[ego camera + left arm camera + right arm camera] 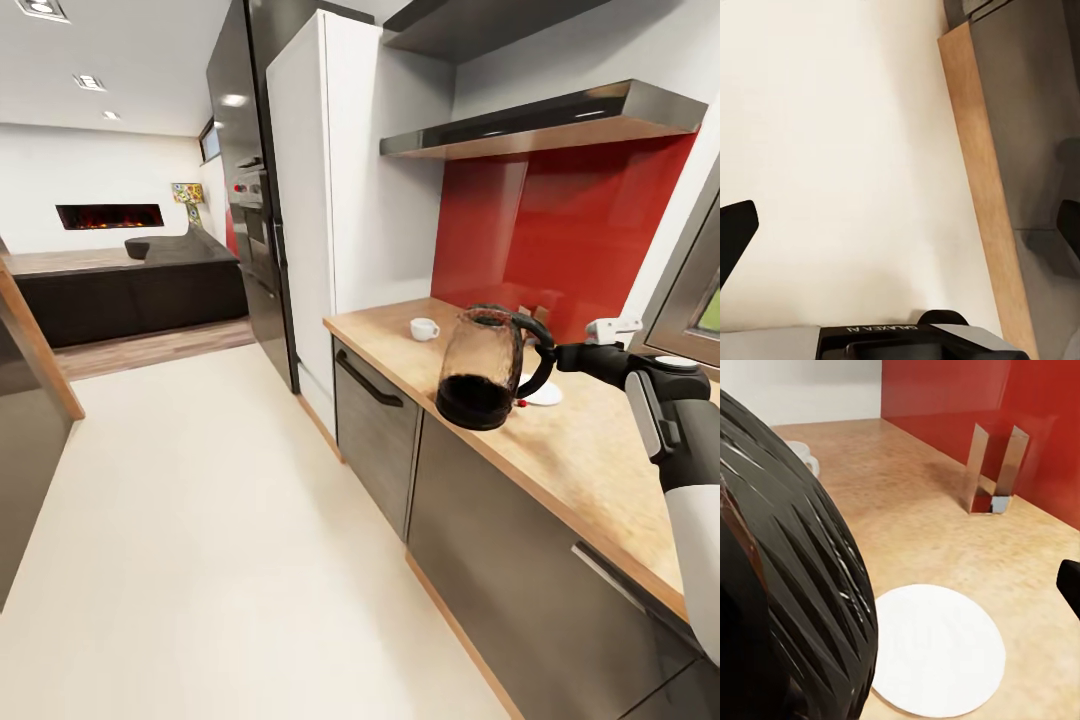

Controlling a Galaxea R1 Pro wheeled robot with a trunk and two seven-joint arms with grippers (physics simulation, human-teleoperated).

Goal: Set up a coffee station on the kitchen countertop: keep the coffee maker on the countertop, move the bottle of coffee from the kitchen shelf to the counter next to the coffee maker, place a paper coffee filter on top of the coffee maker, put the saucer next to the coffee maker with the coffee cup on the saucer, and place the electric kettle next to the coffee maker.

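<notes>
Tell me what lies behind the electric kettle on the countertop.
Behind the held electric kettle, a white saucer lies flat on the countertop, partly covered by the kettle. Farther back stands the coffee cup. A small chrome holder stands by the red backsplash.

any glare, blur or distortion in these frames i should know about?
Head view: wide-angle stretch at the edges, glossy sheen on the red backsplash, the electric kettle sharp. Right wrist view: the kettle looms huge and close with streaky highlights; saucer evenly lit. Left wrist view: pale floor nearly washed out, soft shadows by the cabinet.
</notes>
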